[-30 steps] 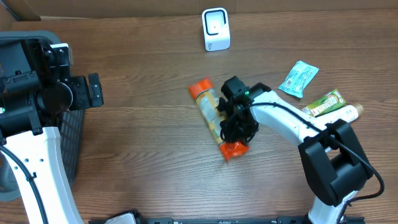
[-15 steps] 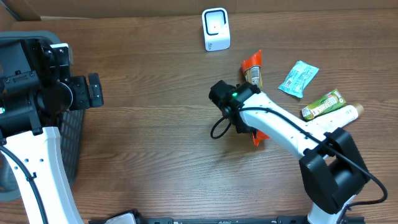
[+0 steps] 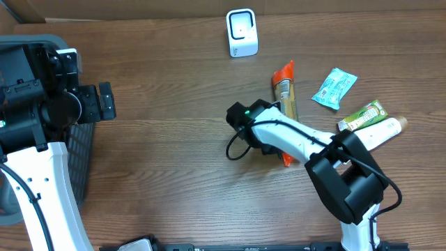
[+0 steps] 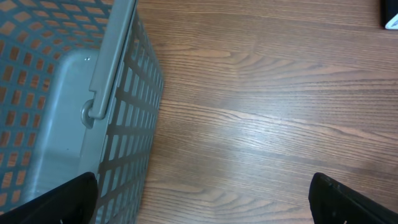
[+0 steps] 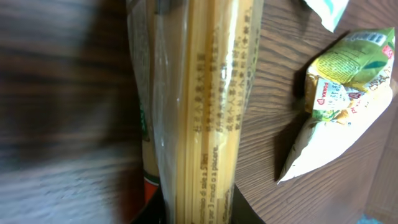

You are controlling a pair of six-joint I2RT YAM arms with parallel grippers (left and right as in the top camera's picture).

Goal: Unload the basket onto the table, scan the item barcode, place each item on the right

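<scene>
Only the right wrist view resolves print on the spaghetti pack (image 5: 199, 112).

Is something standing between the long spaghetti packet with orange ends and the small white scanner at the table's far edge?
Nothing visible does. Only bare brown wooden table lies between the clear spaghetti packet with orange ends and the small white box-shaped scanner.

A clear plastic packet of yellow spaghetti (image 5: 199, 106) (fine print along it) fills the middle. A crumpled green-and-white pouch (image 5: 339, 93) lies nearby.
</scene>
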